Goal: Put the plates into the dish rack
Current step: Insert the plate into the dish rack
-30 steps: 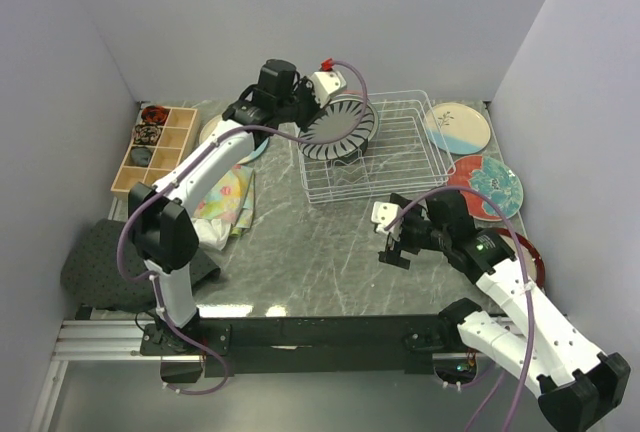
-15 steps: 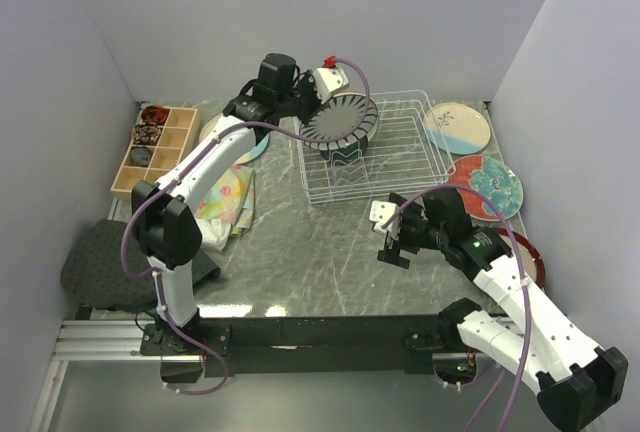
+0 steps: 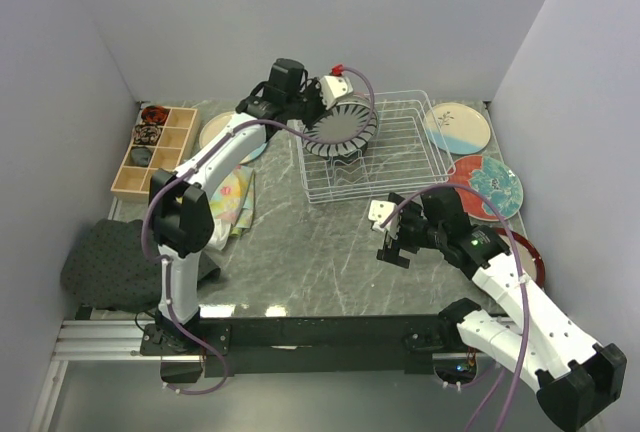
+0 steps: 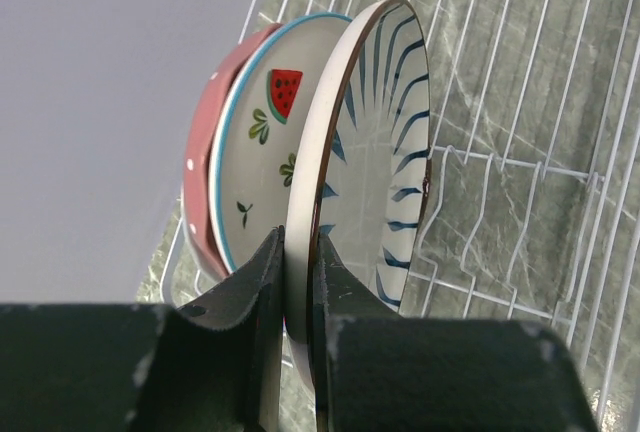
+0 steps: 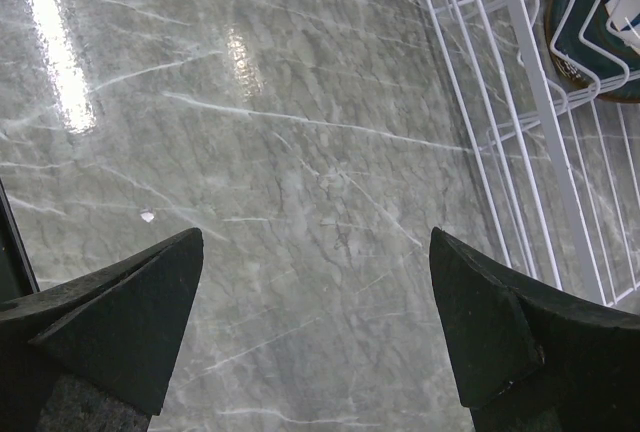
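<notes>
My left gripper [image 4: 298, 262] is shut on the rim of a navy-white striped plate [image 4: 385, 152], which it holds on edge over the left part of the white wire dish rack [image 4: 500, 162]. Just behind it a watermelon-print plate [image 4: 270, 142] and a pink dotted plate [image 4: 200, 182] stand on edge. From above, the striped plate [image 3: 340, 127] and left gripper [image 3: 322, 115] sit over the dish rack [image 3: 400, 152]. A dark teal plate [image 5: 600, 42] stands in the rack. My right gripper [image 3: 392, 237] hangs open over bare table in front of the rack, nothing between its fingers [image 5: 120, 322].
A cream-and-blue plate [image 3: 457, 127] and a red floral plate [image 3: 490, 185] lie right of the rack; a dark red plate [image 3: 532, 252] shows under the right arm. A pale plate [image 3: 215, 132], a wooden box [image 3: 155, 147], a floral cloth [image 3: 225, 202] and a grey cloth [image 3: 110, 262] are at the left.
The left wrist has shifted a little to the right and turned, so the striped plate has moved a little over the rack. The right arm has barely moved.
</notes>
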`<state>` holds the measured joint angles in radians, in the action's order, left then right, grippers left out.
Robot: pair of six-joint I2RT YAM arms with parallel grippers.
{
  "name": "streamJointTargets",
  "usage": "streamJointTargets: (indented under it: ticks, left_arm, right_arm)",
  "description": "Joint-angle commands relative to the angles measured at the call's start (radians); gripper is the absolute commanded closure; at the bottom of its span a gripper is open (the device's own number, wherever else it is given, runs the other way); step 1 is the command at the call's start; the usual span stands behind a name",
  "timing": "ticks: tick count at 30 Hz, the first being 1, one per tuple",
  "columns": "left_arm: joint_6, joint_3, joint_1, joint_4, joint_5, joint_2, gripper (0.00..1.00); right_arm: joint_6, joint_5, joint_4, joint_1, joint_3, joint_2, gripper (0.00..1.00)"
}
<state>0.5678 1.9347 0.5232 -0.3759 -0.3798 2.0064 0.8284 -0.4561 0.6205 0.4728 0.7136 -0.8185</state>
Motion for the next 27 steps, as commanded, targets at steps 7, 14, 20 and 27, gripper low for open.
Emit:
streamJointTargets:
  ticks: [7,14,20,27]
  left_arm:
    - [0.043,0.073,-0.002,0.134,-0.076,0.026,0.98]
    - [0.021,0.055,0.008,0.160,-0.068,0.045,0.82]
    - [-0.008,0.017,0.012,0.204,-0.047,0.035,0.68]
    - [-0.071,0.026,0.014,0.244,-0.008,-0.015,0.49]
  right_arm:
    - [0.006,0.013,-0.030,-0.007,-0.002,-0.008,0.00]
    - [0.006,0.017,-0.030,-0.005,-0.002,-0.019,0.00]
    - [0.005,0.022,-0.030,-0.006,-0.002,-0.022,0.00]
    - [0.003,0.030,-0.030,-0.011,0.001,-0.027,0.00]
